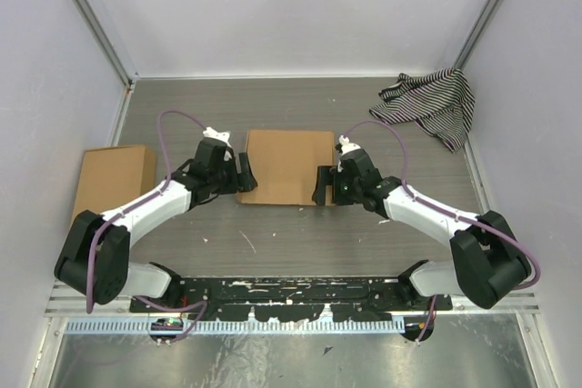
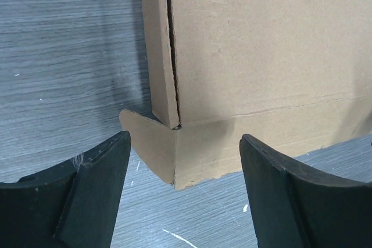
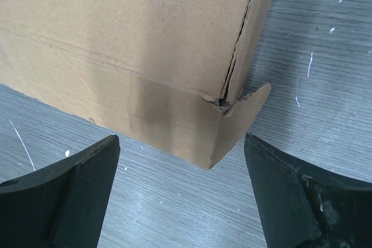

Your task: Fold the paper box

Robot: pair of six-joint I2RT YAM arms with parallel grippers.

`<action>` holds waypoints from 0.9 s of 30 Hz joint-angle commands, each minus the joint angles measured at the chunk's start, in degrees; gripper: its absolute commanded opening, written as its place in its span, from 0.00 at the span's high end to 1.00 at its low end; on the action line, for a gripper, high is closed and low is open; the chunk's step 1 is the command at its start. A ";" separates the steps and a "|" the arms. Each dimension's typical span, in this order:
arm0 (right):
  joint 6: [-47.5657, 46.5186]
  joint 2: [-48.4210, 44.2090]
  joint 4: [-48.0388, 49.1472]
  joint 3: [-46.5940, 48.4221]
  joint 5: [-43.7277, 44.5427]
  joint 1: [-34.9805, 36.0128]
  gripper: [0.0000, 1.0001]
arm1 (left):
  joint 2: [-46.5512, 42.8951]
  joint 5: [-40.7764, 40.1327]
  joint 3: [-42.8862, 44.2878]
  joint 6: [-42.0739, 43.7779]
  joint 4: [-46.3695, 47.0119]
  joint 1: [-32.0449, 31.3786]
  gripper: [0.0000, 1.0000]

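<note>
The paper box (image 1: 289,165) lies closed and flat in the middle of the table, brown, with its lid down. My left gripper (image 1: 244,173) stands open at the box's near left corner, and my right gripper (image 1: 322,184) stands open at the near right corner. In the left wrist view the box (image 2: 261,45) shows its corner between the spread fingers of the gripper (image 2: 185,137), with a rounded tab (image 2: 139,135) sticking out sideways. In the right wrist view the box (image 3: 128,21) has a small tear at its corner, a tab (image 3: 256,100) juts out, and the gripper (image 3: 181,139) holds nothing.
A narrower oblong cardboard piece (image 1: 111,179) lies at the left wall. A black-and-white striped cloth (image 1: 427,106) is bunched at the back right. White walls enclose the table on three sides, with the arm bases along the near edge.
</note>
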 commanded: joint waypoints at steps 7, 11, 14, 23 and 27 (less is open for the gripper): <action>-0.54 -2.28 2.81 -0.56 -0.80 0.34 0.09 | 1.71 0.20 -1.26 0.63 1.85 -1.41 0.20; -0.45 -2.18 3.17 -0.65 -1.61 0.34 0.13 | 2.76 0.66 -0.83 0.54 1.94 -2.05 0.21; -0.25 -2.18 3.17 -0.53 -2.23 0.37 0.16 | 3.61 0.68 -0.40 0.29 1.62 -2.36 0.24; 0.08 -2.76 2.54 -0.21 -3.97 0.40 0.27 | 2.22 2.03 1.59 -0.20 -2.19 -2.48 0.36; 0.50 -2.91 2.31 0.23 -5.03 0.37 0.32 | 0.55 3.11 2.71 -0.55 -4.17 -2.44 0.39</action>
